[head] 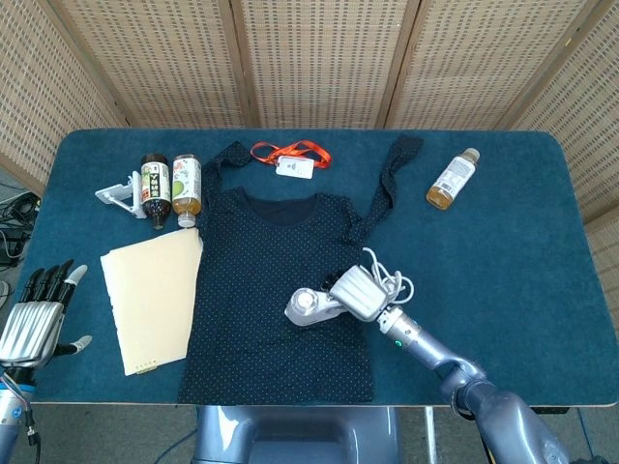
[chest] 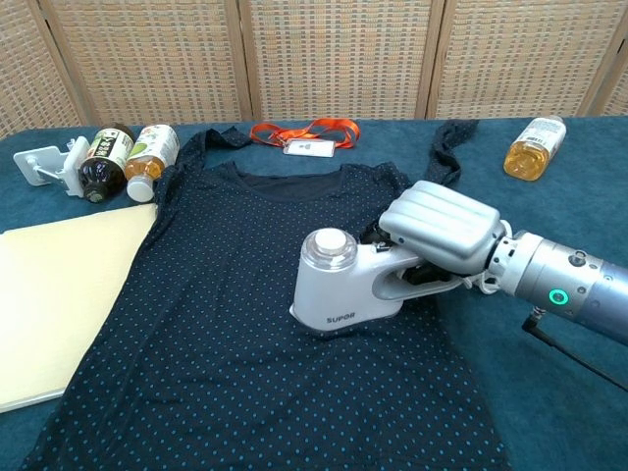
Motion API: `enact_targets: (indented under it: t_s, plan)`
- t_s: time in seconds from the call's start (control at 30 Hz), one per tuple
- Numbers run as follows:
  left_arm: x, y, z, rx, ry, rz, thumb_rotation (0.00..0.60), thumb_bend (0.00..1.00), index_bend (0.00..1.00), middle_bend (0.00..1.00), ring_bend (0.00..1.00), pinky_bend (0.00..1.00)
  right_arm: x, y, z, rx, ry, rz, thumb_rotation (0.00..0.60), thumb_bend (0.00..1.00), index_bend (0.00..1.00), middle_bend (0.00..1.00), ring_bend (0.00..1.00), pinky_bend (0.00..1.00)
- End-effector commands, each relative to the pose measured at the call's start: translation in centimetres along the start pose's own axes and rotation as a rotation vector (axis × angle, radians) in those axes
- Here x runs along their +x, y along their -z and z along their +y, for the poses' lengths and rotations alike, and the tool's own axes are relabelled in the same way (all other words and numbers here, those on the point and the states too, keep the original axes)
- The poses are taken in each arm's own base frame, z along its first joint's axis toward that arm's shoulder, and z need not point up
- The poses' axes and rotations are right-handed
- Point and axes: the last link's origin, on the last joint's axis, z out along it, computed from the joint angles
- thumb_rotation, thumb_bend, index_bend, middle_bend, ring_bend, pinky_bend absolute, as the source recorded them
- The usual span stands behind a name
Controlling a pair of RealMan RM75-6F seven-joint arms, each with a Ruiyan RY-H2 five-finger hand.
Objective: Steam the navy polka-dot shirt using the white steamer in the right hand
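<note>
The navy polka-dot shirt (head: 271, 290) (chest: 226, 294) lies flat in the middle of the blue table, straps pointing to the far edge. My right hand (head: 354, 291) (chest: 439, 229) grips the handle of the white steamer (head: 311, 306) (chest: 339, 287), which rests on the shirt's right half, about midway down. Its white cord (head: 387, 280) coils behind the hand. At the near left corner my left hand (head: 34, 314) hangs off the table's edge, fingers apart and holding nothing; the chest view does not show it.
A cream folder (head: 150, 295) lies left of the shirt. Two bottles (head: 169, 186) and a white clip (head: 118, 193) sit at the far left. An orange lanyard with a badge (head: 292, 158) lies past the collar. A tea bottle (head: 453, 178) rests at the far right.
</note>
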Motion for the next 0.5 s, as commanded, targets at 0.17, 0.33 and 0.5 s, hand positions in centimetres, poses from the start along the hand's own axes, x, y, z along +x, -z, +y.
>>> enact_targets:
  t_s: [0.17,0.33,0.5]
  plan:
    - [0.0,0.1,0.1,-0.003,-0.001,0.001,0.600,0.00,0.00,0.00,0.00,0.00,0.1,1.6,-2.7,0.116,-0.038,-0.001,0.600,1.00,0.78,0.65,0.72,1.00]
    - [0.0,0.1,0.1,-0.003,0.000,0.002,0.600,0.00,0.00,0.00,0.00,0.00,0.4,2.1,-4.1,0.175,-0.044,0.014,0.600,1.00,0.78,0.65,0.72,1.00]
    - [0.1,0.2,0.1,-0.004,0.002,0.006,0.600,0.00,0.00,0.00,0.00,0.00,0.3,2.0,-3.9,0.157,-0.037,0.004,0.600,1.00,0.78,0.65,0.72,1.00]
